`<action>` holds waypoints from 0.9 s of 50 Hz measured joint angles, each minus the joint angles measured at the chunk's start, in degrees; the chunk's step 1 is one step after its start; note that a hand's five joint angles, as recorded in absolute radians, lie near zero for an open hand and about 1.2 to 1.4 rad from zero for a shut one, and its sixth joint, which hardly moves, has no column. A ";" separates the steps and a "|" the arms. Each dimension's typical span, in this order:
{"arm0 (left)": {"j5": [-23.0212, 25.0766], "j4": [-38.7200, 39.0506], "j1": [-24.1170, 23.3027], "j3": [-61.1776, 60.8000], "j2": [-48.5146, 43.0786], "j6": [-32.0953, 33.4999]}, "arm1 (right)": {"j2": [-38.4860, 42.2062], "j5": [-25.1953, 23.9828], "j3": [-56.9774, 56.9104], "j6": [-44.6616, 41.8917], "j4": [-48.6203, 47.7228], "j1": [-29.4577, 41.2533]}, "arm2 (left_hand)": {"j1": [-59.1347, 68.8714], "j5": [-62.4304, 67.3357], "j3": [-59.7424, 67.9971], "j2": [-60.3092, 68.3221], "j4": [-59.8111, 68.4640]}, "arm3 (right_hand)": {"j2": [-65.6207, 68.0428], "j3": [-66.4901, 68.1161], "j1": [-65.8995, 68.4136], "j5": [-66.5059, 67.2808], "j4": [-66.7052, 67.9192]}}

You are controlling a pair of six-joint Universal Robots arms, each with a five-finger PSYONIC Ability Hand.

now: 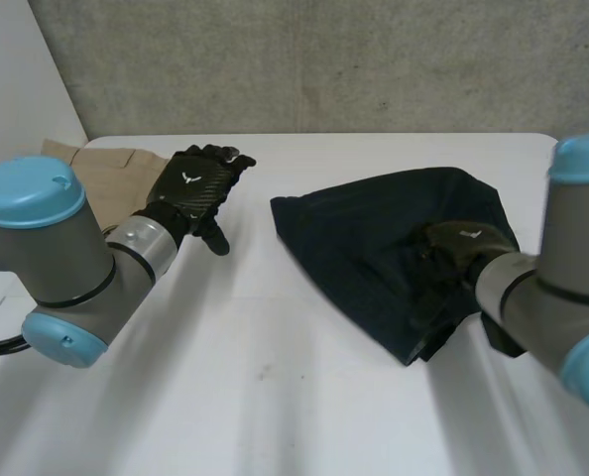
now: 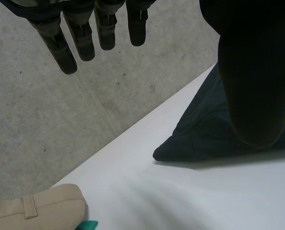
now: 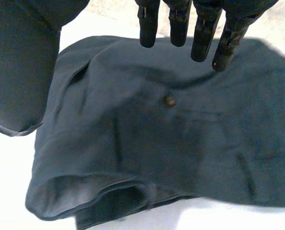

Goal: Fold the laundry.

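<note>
One white table, bearing a dark garment, meets a concrete wall.

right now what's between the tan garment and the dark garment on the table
Mostly bare white table, as the left wrist view shows; in the head view the left hand hangs over it beside the tan garment.

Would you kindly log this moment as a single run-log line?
left hand: open, raised beside beige garment | right hand: open, over dark blue garment | dark blue garment: rumpled on white table
</note>
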 measured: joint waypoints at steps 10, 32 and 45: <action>-0.20 -0.01 0.09 -0.91 0.23 -0.05 | 9.56 3.30 -3.85 3.97 -4.09 3.29 | 0.00 0.00 0.00 0.00 0.00 | 0.18 0.13 0.09 0.03 0.07; -0.27 0.30 0.66 1.17 0.56 -0.33 | -2.50 5.39 -11.42 -7.72 -5.25 5.03 | 0.00 0.00 0.00 0.00 0.00 | 54.89 55.31 42.86 52.54 54.40; -0.10 0.27 -0.67 6.21 -4.22 -0.76 | -12.57 0.67 -7.90 -26.06 -0.99 9.12 | 0.00 0.00 0.00 0.00 0.00 | 54.89 55.31 42.87 52.54 54.76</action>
